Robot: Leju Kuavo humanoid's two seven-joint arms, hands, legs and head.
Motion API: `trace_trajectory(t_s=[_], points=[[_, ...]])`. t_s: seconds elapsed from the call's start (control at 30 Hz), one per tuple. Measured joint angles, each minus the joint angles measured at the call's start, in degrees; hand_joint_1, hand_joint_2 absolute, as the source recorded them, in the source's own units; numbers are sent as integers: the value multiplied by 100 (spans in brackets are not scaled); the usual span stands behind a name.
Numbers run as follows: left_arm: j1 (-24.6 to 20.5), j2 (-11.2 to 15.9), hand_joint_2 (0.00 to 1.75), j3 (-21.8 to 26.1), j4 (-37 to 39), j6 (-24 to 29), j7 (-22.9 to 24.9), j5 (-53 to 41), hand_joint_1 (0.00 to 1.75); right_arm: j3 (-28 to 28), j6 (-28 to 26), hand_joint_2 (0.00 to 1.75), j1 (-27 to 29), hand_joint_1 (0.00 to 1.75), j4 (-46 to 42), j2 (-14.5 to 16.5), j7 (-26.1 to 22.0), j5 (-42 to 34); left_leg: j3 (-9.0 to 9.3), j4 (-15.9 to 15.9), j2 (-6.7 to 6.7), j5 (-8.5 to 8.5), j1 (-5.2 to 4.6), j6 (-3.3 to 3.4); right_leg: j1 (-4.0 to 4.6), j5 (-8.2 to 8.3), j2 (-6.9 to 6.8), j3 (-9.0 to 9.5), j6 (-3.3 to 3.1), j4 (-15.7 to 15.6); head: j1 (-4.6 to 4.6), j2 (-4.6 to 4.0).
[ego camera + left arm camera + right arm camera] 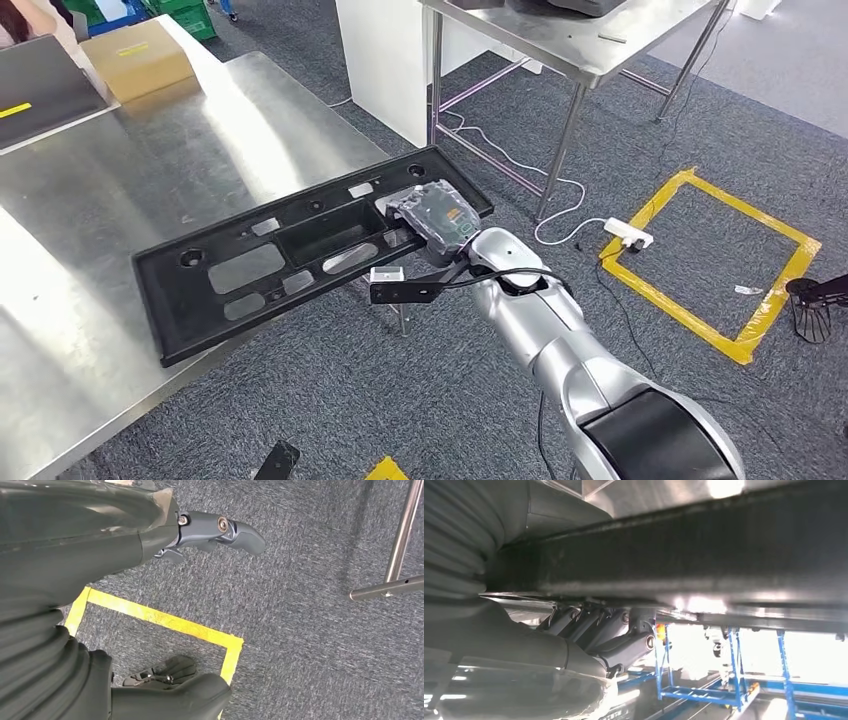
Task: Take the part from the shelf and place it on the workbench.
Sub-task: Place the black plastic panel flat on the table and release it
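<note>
The part [300,250], a long flat black plastic panel with cut-out holes, lies partly on the shiny steel workbench [120,180], its end overhanging. The right hand [435,222] grips that end; the wrist view shows dark fingers [624,647] underneath. The left hand [150,570] hangs loose, holding nothing, over grey carpet [310,630].

A: What can't be made out at the right hand [437,222]?
B: Its fingers [589,630] go under the black part [300,250], so from above the grip is hidden; only the hand's back shows.

A: And from the wrist?
B: The part's edge [684,555] is a dark blur, cut off at the frame.

A: The workbench [120,170]?
B: Cut off left and below.

A: The left hand [200,530]?
B: Partly out of frame above the carpet [310,630].
</note>
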Motion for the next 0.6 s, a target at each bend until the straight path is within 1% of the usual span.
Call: trace_trajectory(t_s=[0.07, 0.1, 0.13, 0.17, 0.23, 0.27, 0.33, 0.4, 0.5, 0.53, 0.6], points=[[7, 1, 175, 1, 0, 0, 1, -2, 0, 27, 0, 175, 3, 166, 4, 49, -4, -5, 3, -7, -4, -10, -7, 47, 5, 14, 5, 19, -63, -38, -5, 0], [10, 2, 175, 2, 0, -1, 1, -4, 0, 43, 0, 175, 3, 166, 4, 68, -9, -4, 32, -46, 1, -3, -7, 74, 6, 26, 9, 39, -79, -66, -7, 0], [11, 1, 175, 2, 0, -2, 1, -8, 0, 65, 0, 175, 4, 166, 4, 87, -22, -2, 81, -117, 10, 18, -7, 69, 12, 40, 16, 73, -102, -115, -9, 0], [11, 1, 175, 2, 0, -5, 1, -15, 0, 94, 4, 175, 6, 166, 4, 108, -44, 1, 155, -226, 19, 52, -7, 44, 16, 66, 22, 129, -134, -199, -10, 0], [10, 1, 175, 2, 0, -17, 4, -39, 0, 172, 22, 175, 16, 166, 4, 154, -90, 10, 342, -504, 29, 153, -7, -8, 21, 145, 31, 290, -189, -432, -9, 0], [9, 1, 175, 2, 0, -26, 7, -54, 0, 220, 33, 175, 22, 166, 4, 182, -106, 17, 436, -643, 29, 204, -5, -24, 14, 194, 33, 378, -201, -561, -7, 0], [5, 4, 175, 2, 0, -44, 19, -73, 0, 325, 50, 175, 36, 166, 4, 245, -114, 35, 557, -805, 27, 264, -4, -34, -5, 257, 36, 493, -198, -722, -8, 0], [2, 8, 175, 3, 0, -52, 38, -83, 0, 425, 63, 175, 56, 166, 4, 296, -95, 59, 570, -814, 25, 262, -6, -26, -14, 270, 38, 514, -189, -750, -13, 0], [0, 8, 175, 4, 0, -52, 62, -98, 0, 565, 62, 175, 92, 166, 3, 349, -53, 86, 543, -781, 27, 234, -10, 14, -11, 269, 40, 512, -186, -755, -17, 0], [-1, 7, 175, 4, -1, -52, 66, -99, 0, 597, 59, 175, 95, 166, -3, 371, -46, 88, 553, -800, 28, 236, -14, 37, 4, 270, 39, 527, -179, -774, -19, 0], [-4, -9, 175, 4, -5, -52, 74, -100, 0, 637, 53, 175, 92, 166, -23, 406, -44, 63, 639, -928, 32, 292, 22, 67, 44, 217, 26, 501, -166, -714, -8, 0]])
